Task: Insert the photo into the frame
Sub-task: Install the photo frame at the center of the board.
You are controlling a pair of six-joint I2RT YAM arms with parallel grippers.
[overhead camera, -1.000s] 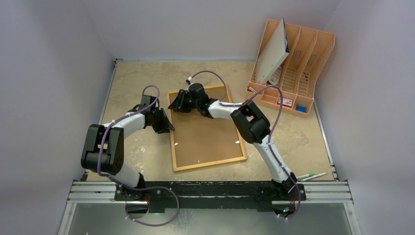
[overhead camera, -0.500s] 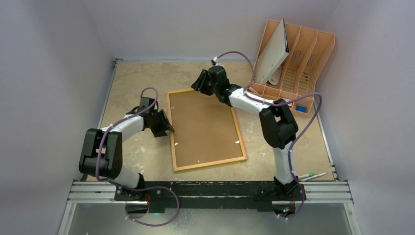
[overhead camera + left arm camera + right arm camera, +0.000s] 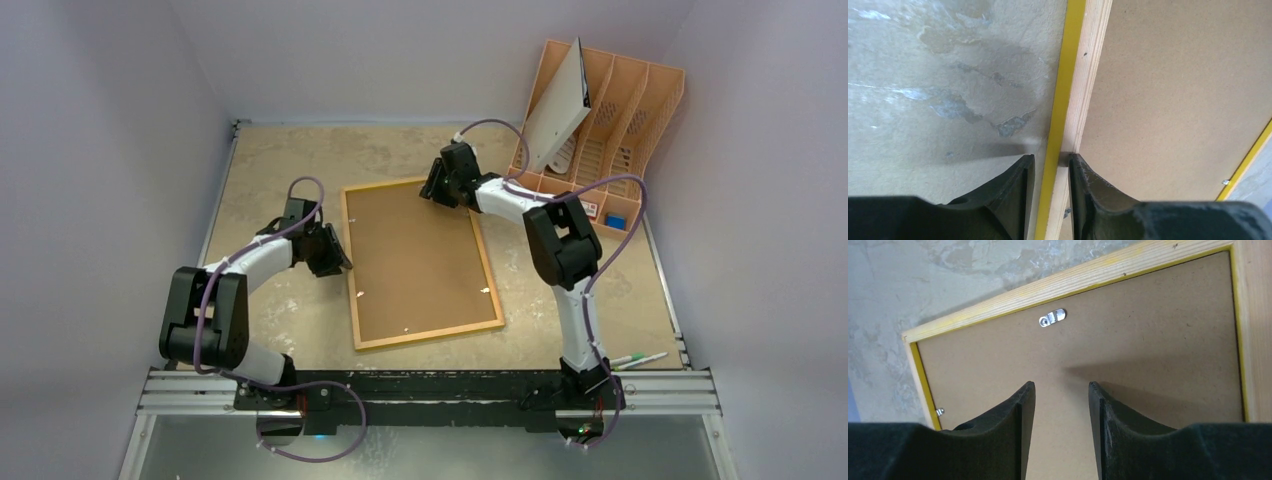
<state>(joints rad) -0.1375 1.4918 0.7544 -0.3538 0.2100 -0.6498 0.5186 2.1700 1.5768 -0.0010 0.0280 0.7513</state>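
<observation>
The frame (image 3: 424,335) lies face down in the middle of the table, light wood side up, with the brown backing board (image 3: 420,260) sitting inside it. The photo does not show in any view. My left gripper (image 3: 343,262) straddles the frame's left rail (image 3: 1083,75), and its fingers (image 3: 1050,157) are part open around the yellow edge and the wood. My right gripper (image 3: 432,190) is open and empty. It hovers just above the backing board (image 3: 1148,340) near the frame's far rail (image 3: 1073,282), short of a small metal clip (image 3: 1053,317).
An orange file rack (image 3: 630,110) stands at the back right with a white flat panel (image 3: 556,110) leaning in it and a small blue item (image 3: 615,222) in its front tray. Two pens (image 3: 637,358) lie by the right arm's base.
My right gripper has swung from the frame's far left corner across to its far right part. My left gripper has stayed on the left rail. The frame has not moved.
</observation>
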